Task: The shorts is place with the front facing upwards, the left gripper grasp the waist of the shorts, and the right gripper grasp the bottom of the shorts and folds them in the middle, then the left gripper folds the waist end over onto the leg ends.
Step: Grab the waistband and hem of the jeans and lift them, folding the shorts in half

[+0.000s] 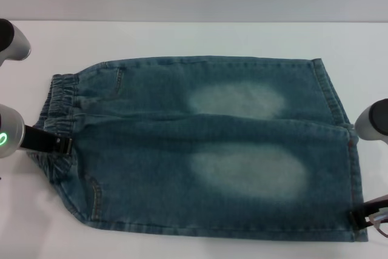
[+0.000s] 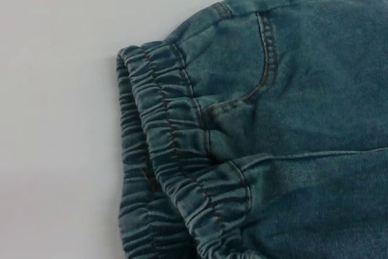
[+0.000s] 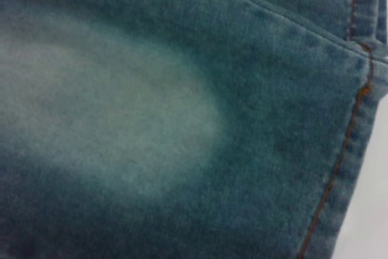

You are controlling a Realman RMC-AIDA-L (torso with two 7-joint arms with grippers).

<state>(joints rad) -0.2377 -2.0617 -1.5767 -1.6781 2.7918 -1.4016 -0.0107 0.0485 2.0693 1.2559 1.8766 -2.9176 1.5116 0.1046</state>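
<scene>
The blue-green denim shorts (image 1: 206, 144) lie flat on the white table, front up, with two pale oval patches. The puckered elastic waist (image 1: 57, 107) is at the left and the straight stitched leg ends (image 1: 339, 113) are at the right. My left gripper (image 1: 60, 145) reaches in from the left and rests at the near part of the waistband. The left wrist view shows the gathered waist (image 2: 163, 125) and a pocket seam (image 2: 267, 59). My right gripper (image 1: 362, 216) sits at the near right corner of the leg hem. The right wrist view shows that hem (image 3: 345, 168) close up beside a faded patch (image 3: 103, 107).
The white table (image 1: 194, 37) surrounds the shorts on the far side and on the left. The left arm's upper link (image 1: 12, 40) shows at the left edge. The right arm's link (image 1: 373, 119) hangs beside the far leg hem.
</scene>
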